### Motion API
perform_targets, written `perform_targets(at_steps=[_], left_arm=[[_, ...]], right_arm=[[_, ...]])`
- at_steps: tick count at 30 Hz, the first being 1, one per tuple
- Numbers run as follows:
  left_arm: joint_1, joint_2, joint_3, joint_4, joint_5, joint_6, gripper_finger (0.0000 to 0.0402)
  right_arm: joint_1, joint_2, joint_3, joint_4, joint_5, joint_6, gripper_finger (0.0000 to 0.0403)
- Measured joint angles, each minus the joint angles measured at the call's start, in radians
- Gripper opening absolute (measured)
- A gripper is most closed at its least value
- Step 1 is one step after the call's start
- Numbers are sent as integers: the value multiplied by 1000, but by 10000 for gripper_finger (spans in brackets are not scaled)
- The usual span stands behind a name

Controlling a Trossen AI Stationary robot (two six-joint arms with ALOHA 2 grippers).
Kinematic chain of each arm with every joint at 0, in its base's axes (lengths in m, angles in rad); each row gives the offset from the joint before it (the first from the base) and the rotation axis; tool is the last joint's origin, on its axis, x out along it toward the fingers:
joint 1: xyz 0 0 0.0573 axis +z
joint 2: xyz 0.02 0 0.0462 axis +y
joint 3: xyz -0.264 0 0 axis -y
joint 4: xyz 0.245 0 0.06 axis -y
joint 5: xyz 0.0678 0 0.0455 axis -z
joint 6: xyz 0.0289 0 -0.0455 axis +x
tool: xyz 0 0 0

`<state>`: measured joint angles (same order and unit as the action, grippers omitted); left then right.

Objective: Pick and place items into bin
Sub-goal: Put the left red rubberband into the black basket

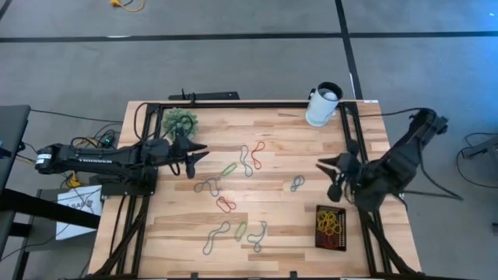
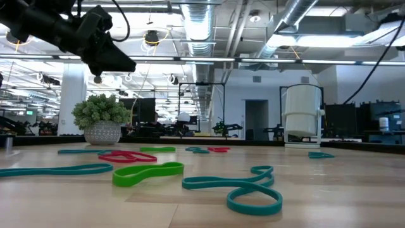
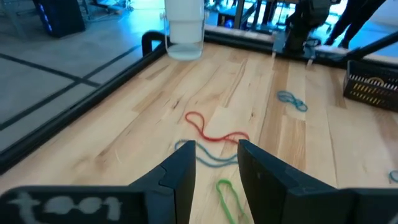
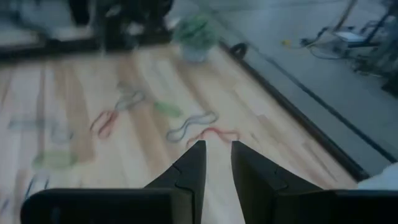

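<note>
A wooden table (image 1: 179,225) holds many loose rubber bands (image 1: 226,204) in red, green, grey and blue, scattered across its middle. A black bin (image 1: 331,227) near the right front corner already holds several yellow and red bands. The left gripper (image 1: 196,157) and right gripper (image 1: 327,174) both hover above the table with fingers parted, grasping nothing.

Bin (image 3: 371,87) – cropped (right edge)

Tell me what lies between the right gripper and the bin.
High view: only bare wood lies between the right gripper and the black bin; the nearest loose band, a blue-grey one, lies off to the side.
</note>
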<state>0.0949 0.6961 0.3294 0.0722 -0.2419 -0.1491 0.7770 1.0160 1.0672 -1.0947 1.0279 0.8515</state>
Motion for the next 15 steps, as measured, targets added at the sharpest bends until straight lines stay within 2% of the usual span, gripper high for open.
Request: perform_targets(at_steps=[2,4,8,11,15], left_arm=[[0,0,0,-30,1,-16,109],[0,0,0,-69,23,-19,109],[-13,10,0,-142,216,6,109],[-53,47,0,-156,335,6,109],[-132,150,0,-116,301,7,109]], right_arm=[[-28,-71,-152,156,36,-7,71],[-73,-106,-320,394,42,-70,71],[-186,-62,-607,983,14,-273,71],[-275,41,-720,1310,-7,-387,71],[-376,167,-735,1503,-5,-455,71]])
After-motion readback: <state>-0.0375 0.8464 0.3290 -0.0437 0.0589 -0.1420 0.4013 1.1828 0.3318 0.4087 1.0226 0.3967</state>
